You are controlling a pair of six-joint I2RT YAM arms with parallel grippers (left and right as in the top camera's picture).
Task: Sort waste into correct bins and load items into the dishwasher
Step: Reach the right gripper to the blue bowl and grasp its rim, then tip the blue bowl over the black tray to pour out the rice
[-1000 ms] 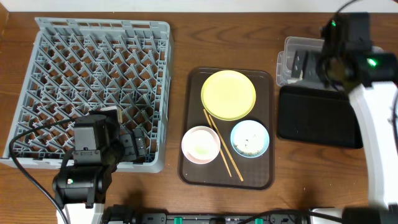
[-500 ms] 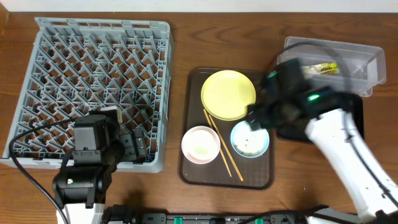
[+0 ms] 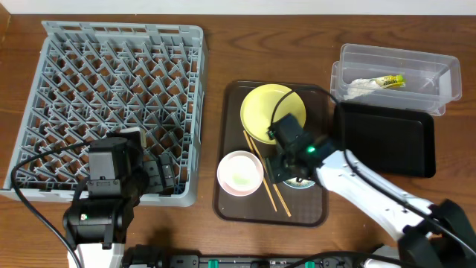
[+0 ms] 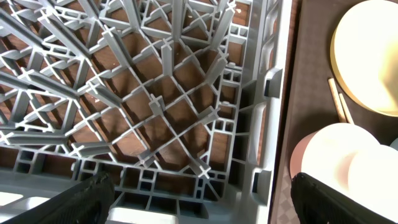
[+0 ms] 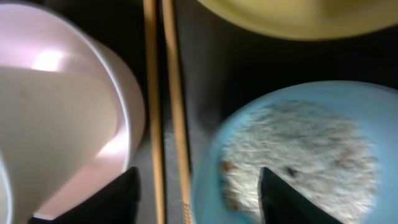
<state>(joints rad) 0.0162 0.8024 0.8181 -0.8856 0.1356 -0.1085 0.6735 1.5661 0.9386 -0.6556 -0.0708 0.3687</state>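
Little is done. The wrapper (image 3: 388, 80) and a white scrap (image 3: 362, 88) lie in the clear tub (image 3: 439, 71). The black tray (image 3: 383, 138) holds nothing, and I see no dishes in the rack (image 3: 111, 74).

The plate (image 3: 273, 112), pink bowl (image 3: 239, 173), chopsticks (image 3: 260, 167) and rice-filled blue bowl (image 5: 292, 149) sit on the brown tray (image 3: 230, 201).

The right gripper (image 5: 199, 186) hangs low with its fingers spread. The chopsticks lie beneath the gap, a bowl lies under each finger, and the plate is just ahead.

The left gripper (image 4: 202, 193), also spread and holding nothing, hovers over the rack's near corner.
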